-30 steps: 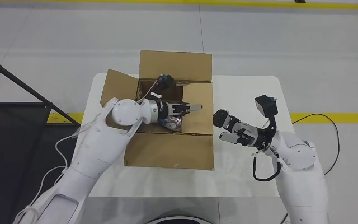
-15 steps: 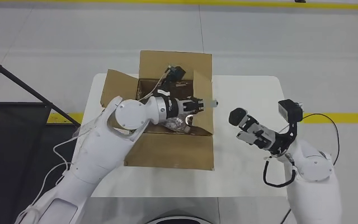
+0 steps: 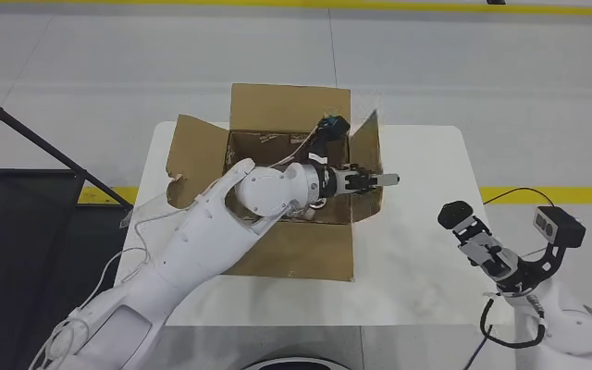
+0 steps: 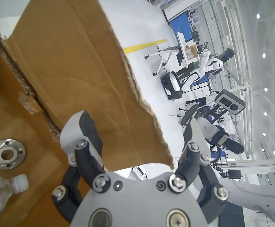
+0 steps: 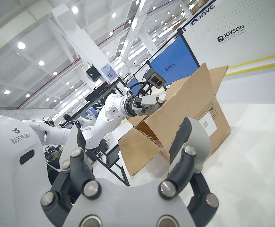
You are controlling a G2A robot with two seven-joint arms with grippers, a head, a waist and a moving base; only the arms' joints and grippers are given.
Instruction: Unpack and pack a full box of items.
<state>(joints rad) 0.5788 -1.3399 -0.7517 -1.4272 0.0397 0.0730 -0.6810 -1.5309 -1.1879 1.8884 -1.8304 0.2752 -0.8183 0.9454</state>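
Bright ceiling lights (image 5: pixel 75 9), soft faint shadows

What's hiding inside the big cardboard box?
Inside the cardboard box lie a metal ring with holes and a clear bottle with a white cap. The left arm covers the rest, so more may be hidden.

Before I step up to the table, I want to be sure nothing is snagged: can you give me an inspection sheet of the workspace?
Surface: white table, carrying the box.
Job's things: open cardboard box, its right flap raised; a metal flange and a plastic bottle lie inside.
Clutter: nothing seen.
Grippers: left gripper open, at the raised flap's edge; right gripper open, holding nothing, apart from the box.
Cables: thin cable at the left wrist; black cable by the right arm.
Surroundings: grey floor with a yellow line; black frame beside the table.
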